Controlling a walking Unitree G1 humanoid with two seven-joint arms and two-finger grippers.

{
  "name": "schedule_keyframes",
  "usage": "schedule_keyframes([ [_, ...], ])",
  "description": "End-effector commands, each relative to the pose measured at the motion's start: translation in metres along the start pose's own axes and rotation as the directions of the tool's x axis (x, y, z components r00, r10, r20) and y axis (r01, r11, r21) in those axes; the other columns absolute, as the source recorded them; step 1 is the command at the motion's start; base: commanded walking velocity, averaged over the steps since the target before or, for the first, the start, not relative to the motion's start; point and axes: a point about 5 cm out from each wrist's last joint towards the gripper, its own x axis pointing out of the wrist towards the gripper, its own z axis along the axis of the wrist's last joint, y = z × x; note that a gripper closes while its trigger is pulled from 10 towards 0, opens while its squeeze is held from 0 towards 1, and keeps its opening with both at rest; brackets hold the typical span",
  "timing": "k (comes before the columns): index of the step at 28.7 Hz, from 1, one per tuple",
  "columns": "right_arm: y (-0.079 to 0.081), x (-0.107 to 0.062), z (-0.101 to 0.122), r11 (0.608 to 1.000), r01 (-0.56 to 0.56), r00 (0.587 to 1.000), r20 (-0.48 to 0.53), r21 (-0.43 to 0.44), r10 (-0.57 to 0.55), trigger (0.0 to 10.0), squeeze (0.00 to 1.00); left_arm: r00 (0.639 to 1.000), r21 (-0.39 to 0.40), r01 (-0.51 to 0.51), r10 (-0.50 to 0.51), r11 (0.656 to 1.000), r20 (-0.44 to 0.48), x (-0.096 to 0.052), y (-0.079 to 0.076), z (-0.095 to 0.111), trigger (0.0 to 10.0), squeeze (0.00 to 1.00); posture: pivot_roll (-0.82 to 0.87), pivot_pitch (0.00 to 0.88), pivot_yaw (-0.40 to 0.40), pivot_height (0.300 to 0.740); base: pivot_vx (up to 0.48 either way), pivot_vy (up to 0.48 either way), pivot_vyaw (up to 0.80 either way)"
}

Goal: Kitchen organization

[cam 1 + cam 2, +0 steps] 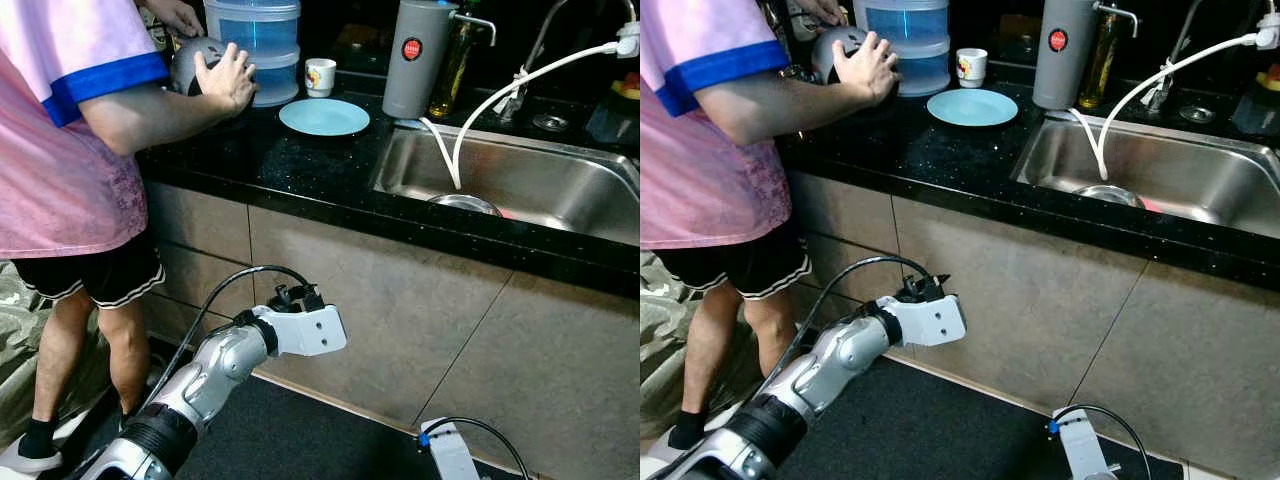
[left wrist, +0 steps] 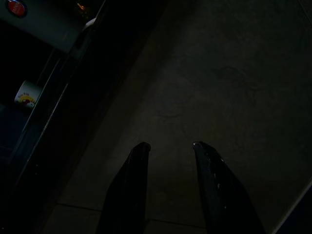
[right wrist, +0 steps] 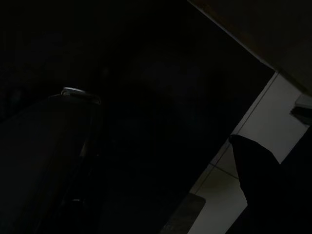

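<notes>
Left eye view, left arm point(image 1: 215, 365) raised and bent below the counter point(image 1: 300, 160), left gripper point(image 2: 170, 151) fingers parted and empty, right gripper point(image 3: 253, 161) fingers too dark to tell, person's hand point(image 1: 228, 78) flat on a grey pot point(image 1: 190, 62) on the counter.

Left arm point(image 1: 215, 370) raised, forearm angled up and forward, white wrist block level. Left gripper point(image 2: 170, 151): fingers point(image 2: 134, 185) apart, nothing between them, pointing at a flat panel. Right arm point(image 1: 450, 450) low, hanging idle; right wrist view too dark to read its fingers.
</notes>
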Motion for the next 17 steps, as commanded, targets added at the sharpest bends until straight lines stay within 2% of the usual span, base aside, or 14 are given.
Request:
schedule_keyframes([
  [1, -0.0011, -0.0003, -0.0034, 1.000, 0.000, 1.000, -0.010, -0.001, 0.000, 10.0, 0.00, 1.000, -0.006, 0.009, -0.010, 1.000, -0.007, -0.0012, -0.0056, -0.0008, 10.0, 0.00, 0.12, 0.000, -0.021, 0.740, 0.000, 0.000, 0.00],
  [17, -0.0012, -0.0004, -0.0036, 1.000, -0.002, 1.000, -0.010, -0.001, 0.002, 10.0, 0.00, 1.000, -0.006, 0.009, -0.009, 1.000, -0.005, -0.0014, -0.0052, 0.0004, 10.0, 0.00, 0.12, 0.000, -0.020, 0.740, 0.000, 0.000, 0.00],
])
